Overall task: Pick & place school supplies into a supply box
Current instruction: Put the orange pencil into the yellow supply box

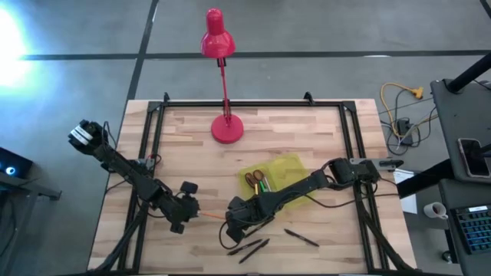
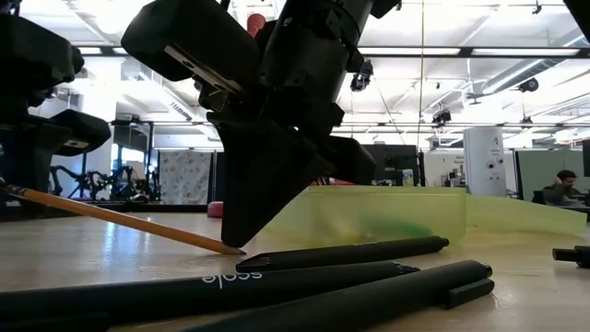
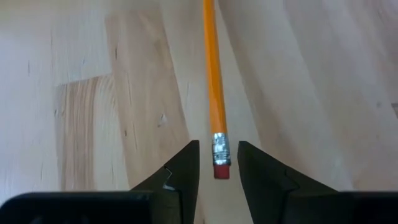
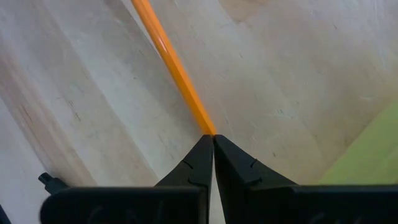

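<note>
An orange pencil lies between my two grippers near the table's near edge. In the low view the pencil slants, with its point down on the table and its eraser end higher toward the left. My left gripper is open, and its fingers stand on either side of the eraser end with a gap on each side. My right gripper is shut at the pencil's pointed end. The yellow-green supply box lies open behind the right gripper, with brown-handled scissors inside. My right gripper is shut on the orange pencil's pointed end, only at the fingertips. It slants down from the table's right and lies along the pencil. The point rests on the table. The fingers hide the place of contact itself.
Several black pens lie near the table's near edge, and in the low view the pens lie close in front of the grippers. Another pen lies to the right. A red desk lamp stands at the far middle.
</note>
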You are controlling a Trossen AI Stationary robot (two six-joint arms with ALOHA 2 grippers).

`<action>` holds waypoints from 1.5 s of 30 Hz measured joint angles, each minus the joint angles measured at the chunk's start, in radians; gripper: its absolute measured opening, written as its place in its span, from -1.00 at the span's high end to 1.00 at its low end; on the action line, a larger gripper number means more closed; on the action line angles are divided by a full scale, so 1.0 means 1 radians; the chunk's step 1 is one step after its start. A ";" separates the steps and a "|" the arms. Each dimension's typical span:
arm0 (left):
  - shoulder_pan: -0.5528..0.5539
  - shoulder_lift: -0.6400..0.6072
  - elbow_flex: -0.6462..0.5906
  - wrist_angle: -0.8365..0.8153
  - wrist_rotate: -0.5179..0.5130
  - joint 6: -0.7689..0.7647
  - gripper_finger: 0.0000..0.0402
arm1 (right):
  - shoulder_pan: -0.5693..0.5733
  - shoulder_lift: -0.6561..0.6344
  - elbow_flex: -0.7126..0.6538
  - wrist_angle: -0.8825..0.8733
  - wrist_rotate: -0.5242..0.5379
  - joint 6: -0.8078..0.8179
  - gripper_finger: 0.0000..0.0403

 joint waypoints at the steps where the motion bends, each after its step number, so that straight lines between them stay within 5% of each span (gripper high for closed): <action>1: 0.000 0.000 0.000 0.003 0.000 0.000 0.54 | 0.000 0.000 0.000 0.000 0.000 0.000 0.96; 13: 0.006 0.000 0.001 0.029 0.000 0.004 0.56 | 0.000 0.000 0.000 0.000 0.000 0.005 0.96; 23: 0.012 0.000 0.001 0.024 -0.004 0.026 0.94 | 0.000 0.001 0.000 0.000 0.000 0.009 0.96; 35: 0.011 0.000 0.003 0.018 -0.017 0.028 0.95 | 0.000 -0.060 0.039 -0.065 -0.013 -0.057 0.96; 39: 0.014 0.000 0.054 -0.068 -0.049 0.028 0.95 | 0.001 -0.147 0.077 -0.215 0.089 -0.073 0.96; 45: 0.018 -0.014 0.150 -0.185 -0.061 0.053 0.95 | -0.012 -0.324 0.118 -0.413 0.401 0.027 0.96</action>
